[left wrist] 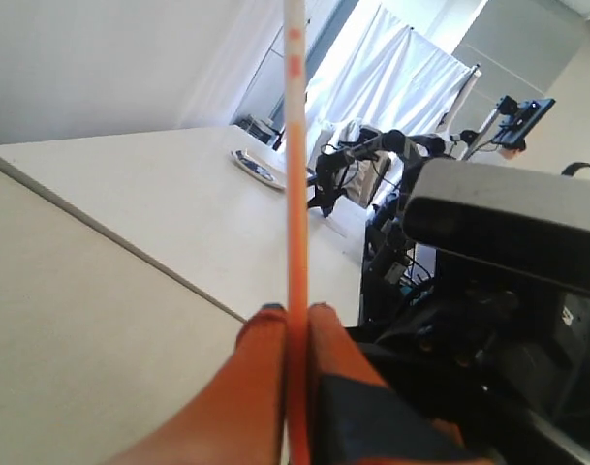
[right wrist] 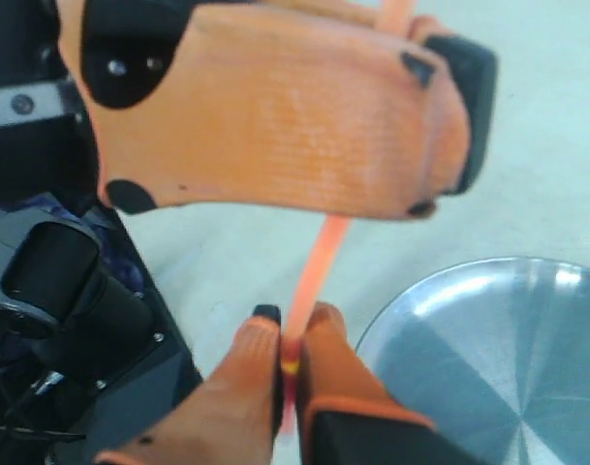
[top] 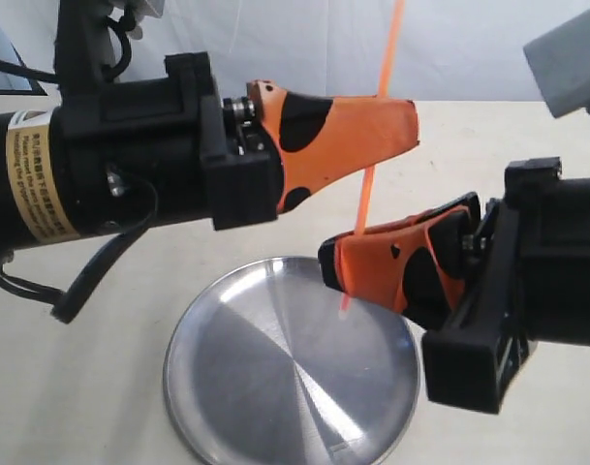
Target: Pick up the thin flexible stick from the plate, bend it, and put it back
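Note:
The thin orange-red stick (top: 369,190) stands nearly upright above the round silver plate (top: 265,387). Its top runs out of the exterior view and its lower tip hangs well above the plate. My left gripper (top: 403,124) is shut on the stick's upper part; in the left wrist view the stick (left wrist: 295,174) rises straight from between the left gripper's (left wrist: 295,315) orange fingers. My right gripper (top: 335,263) is shut on the stick's lower part. The right wrist view shows the stick (right wrist: 319,257) pinched in the right gripper (right wrist: 293,325), with the plate (right wrist: 488,358) beside it.
The plate lies on a pale tabletop (top: 72,387). A grey camera housing (top: 566,68) shows at the upper right. In the left wrist view, a second table holds a small dish (left wrist: 259,168), with other robot equipment (left wrist: 372,155) behind it.

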Available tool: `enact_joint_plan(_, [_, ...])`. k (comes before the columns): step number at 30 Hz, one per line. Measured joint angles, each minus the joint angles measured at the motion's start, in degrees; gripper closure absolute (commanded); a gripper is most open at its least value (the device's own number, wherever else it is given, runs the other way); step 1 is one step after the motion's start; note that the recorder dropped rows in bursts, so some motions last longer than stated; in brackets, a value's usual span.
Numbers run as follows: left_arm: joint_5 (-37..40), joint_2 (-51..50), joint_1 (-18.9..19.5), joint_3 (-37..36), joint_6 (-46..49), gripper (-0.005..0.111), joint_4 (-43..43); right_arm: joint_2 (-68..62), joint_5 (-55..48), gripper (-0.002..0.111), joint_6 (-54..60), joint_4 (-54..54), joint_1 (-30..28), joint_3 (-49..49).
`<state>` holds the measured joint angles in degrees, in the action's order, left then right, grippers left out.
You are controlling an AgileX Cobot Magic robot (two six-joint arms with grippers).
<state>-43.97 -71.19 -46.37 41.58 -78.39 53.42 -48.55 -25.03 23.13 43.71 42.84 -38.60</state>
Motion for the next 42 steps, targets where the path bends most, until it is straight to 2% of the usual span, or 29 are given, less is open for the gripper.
enact_joint_plan(5, [0.51, -0.23, 0.00, 0.00, -0.66, 0.106, -0.98, -0.41, 5.03, 0.049, 0.41, -1.55, 0.00, -0.13])
enact_joint_plan(6, [0.51, -0.33, 0.00, -0.11, -0.82, 0.106, -0.98, -0.69, 6.10, 0.043, 0.41, -1.55, 0.00, -0.26])
enact_joint_plan(7, [0.51, -0.34, 0.00, -0.11, -1.08, 0.106, -0.98, -1.04, 7.37, 0.042, 0.45, -1.55, 0.00, -0.26])
enact_joint_plan(9, [0.51, -0.34, 0.00, -0.19, -1.38, 0.106, -0.98, -2.14, 8.74, 0.046, 0.59, -1.55, 0.00, -0.26])
enact_joint_plan(11, [0.51, -0.34, 0.00, -0.19, -1.94, 0.106, -0.98, -3.57, 9.54, 0.056, 0.59, -1.30, 0.00, -0.26])
enact_joint_plan(13, [0.30, -0.34, 0.00, -0.19, -2.08, 0.106, -0.98, -5.10, 9.67, 0.073, 0.69, -1.14, 0.00, -0.26])
enact_joint_plan(15, [0.15, -0.34, 0.00, -0.19, -2.19, 0.106, -0.98, -6.46, 9.67, 0.100, 0.69, -0.89, 0.00, -0.26])
enact_joint_plan(16, [0.15, -0.34, 0.00, -0.19, -2.19, 0.106, -0.98, -6.84, 9.49, 0.108, 0.69, -0.89, 0.00, -0.26])
enact_joint_plan(20, [0.75, -0.52, 0.10, -0.19, -2.19, 0.106, -0.87, -6.96, 8.11, 0.108, 0.84, -0.27, 0.11, -0.34])
enact_joint_plan(22, [0.87, -0.52, 0.10, -0.19, -2.19, 0.102, -0.87, -6.48, 7.32, 0.108, 0.83, -0.27, 0.11, -0.46])
enact_joint_plan(24, [0.39, -0.52, 0.10, -0.19, -2.19, 0.092, -0.64, -5.67, 6.36, 0.108, 0.83, -0.27, 0.11, -0.46])
enact_joint_plan(28, [-0.09, -0.52, 0.10, -0.19, -1.87, 0.062, -1.68, -4.39, 3.56, 0.109, 0.83, -0.27, 0.11, -0.46])
enact_joint_plan(30, [-0.09, -0.52, 0.10, -0.19, -1.25, 0.058, -4.34, -3.87, 2.06, 0.109, 0.83, -0.27, 0.11, -0.46])
enact_joint_plan(32, [-0.09, -0.52, 0.10, -0.19, -0.13, 0.065, -8.42, -3.63, 0.70, 0.109, 0.83, -0.27, 0.11, -0.46])
enact_joint_plan(37, [0.08, -0.52, 0.10, -0.19, 6.29, 0.106, -13.57, -3.63, -2.91, 0.109, 1.72, 1.61, 0.11, -0.46])
enact_joint_plan(42, [-0.81, -0.42, 0.10, -0.19, 12.90, 0.106, -11.00, -1.36, -5.99, 0.109, 6.68, 10.25, 0.01, -0.46])
